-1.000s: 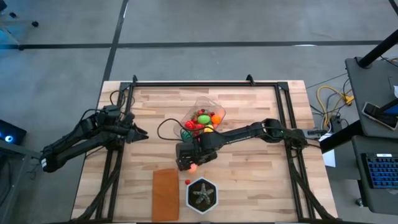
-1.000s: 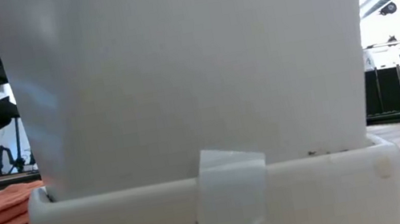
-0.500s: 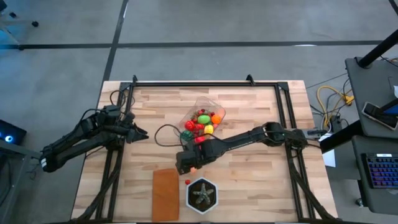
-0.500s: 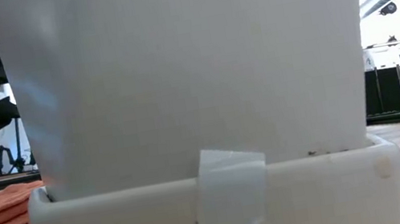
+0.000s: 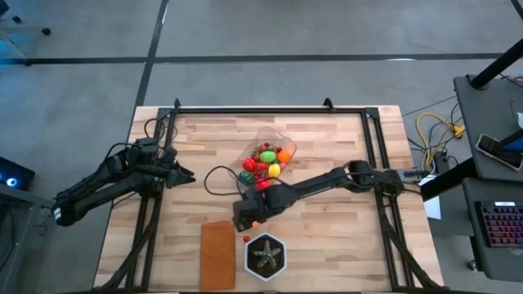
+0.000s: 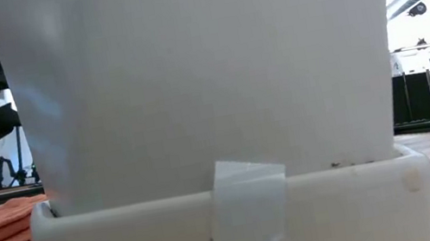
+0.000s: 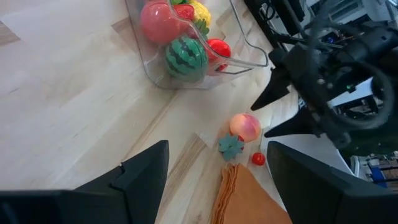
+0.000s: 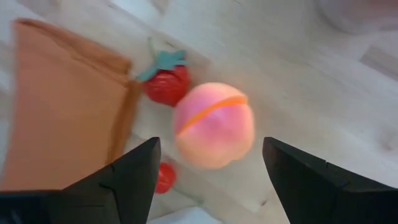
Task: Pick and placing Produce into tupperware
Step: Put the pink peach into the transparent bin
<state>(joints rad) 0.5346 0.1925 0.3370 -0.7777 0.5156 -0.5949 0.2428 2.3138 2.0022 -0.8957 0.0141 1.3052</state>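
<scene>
The clear tupperware (image 5: 267, 153) stands mid-table with several pieces of produce in it, among them a watermelon (image 7: 186, 56). Loose on the wood lie a pink peach (image 8: 213, 132), a strawberry (image 8: 166, 84) and a small red piece (image 8: 165, 177). My right gripper (image 5: 249, 215) hangs open above the peach, pointing steeply down; in the right wrist view the peach shows between its fingers, untouched. In the left wrist view the peach (image 7: 244, 126) lies just beyond that gripper's fingertips. My left gripper (image 5: 186, 174) waits open at the table's left, holding nothing.
An orange-brown cloth (image 5: 216, 254) lies by the near edge, beside the loose produce. Right of it stands a hexagonal pot with a star-shaped plant (image 5: 265, 256). A black cable (image 5: 214, 175) loops left of the tupperware. A white object (image 6: 215, 120) fills the low view.
My right gripper has moved a little toward the table's near edge and slightly down, and now stands over the peach. The peach and the other loose produce have stayed in place.
</scene>
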